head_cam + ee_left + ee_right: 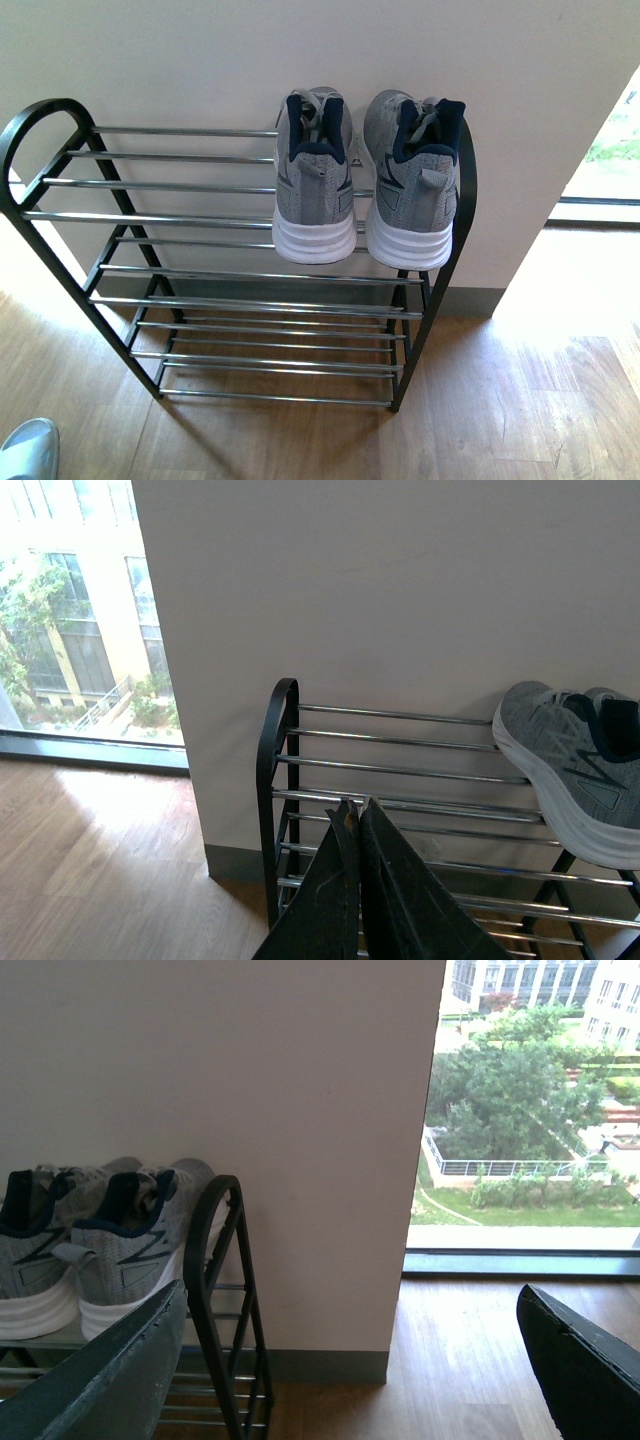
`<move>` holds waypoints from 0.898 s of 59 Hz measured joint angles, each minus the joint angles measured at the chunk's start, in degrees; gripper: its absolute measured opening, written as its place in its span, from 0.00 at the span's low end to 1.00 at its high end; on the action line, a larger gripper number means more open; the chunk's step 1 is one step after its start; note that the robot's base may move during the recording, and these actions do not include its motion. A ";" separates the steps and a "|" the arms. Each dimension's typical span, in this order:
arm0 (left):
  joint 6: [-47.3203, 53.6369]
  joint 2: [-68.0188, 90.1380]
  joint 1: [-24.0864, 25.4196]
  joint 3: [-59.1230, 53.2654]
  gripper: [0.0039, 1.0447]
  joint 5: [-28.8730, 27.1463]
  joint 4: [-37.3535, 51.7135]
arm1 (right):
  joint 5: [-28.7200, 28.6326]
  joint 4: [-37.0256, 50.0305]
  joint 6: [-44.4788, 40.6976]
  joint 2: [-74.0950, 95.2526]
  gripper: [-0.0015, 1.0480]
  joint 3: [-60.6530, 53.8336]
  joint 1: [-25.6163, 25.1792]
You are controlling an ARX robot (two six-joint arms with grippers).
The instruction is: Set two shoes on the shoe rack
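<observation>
My left gripper [358, 812] has two flat, dark grey fingers [400, 900] that narrow toward the tips, with pale scratches and a small orange mark near one tip. My right gripper [350, 1298] has similar dark, matte fingers [110, 1370].

Left tool [355, 806] pinched together, tips touching, right tool [350, 1300] spread wide apart
</observation>
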 joint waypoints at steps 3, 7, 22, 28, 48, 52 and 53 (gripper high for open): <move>0.00 -0.02 0.00 0.00 0.08 0.00 0.00 | 0.00 0.00 0.00 0.00 0.91 0.00 0.00; 0.00 -0.02 0.00 0.00 0.18 0.00 0.00 | 0.02 0.00 0.00 0.00 0.91 0.00 0.00; 0.00 -0.04 0.00 0.00 0.73 0.00 0.00 | 0.02 0.00 0.00 0.00 0.91 0.00 0.00; 0.15 -0.04 0.00 0.00 0.93 0.02 0.00 | 0.00 0.00 0.00 0.00 0.91 0.00 0.00; 0.15 -0.07 0.00 0.00 0.91 0.02 0.00 | 0.04 -0.04 0.00 0.00 0.91 0.00 0.00; 0.15 -0.07 0.00 0.00 0.91 0.02 0.00 | 0.02 -0.04 0.00 -0.02 0.91 0.00 0.00; 0.15 -0.07 0.00 0.00 0.91 0.04 0.00 | 0.02 -0.07 0.00 -0.02 0.91 0.00 0.00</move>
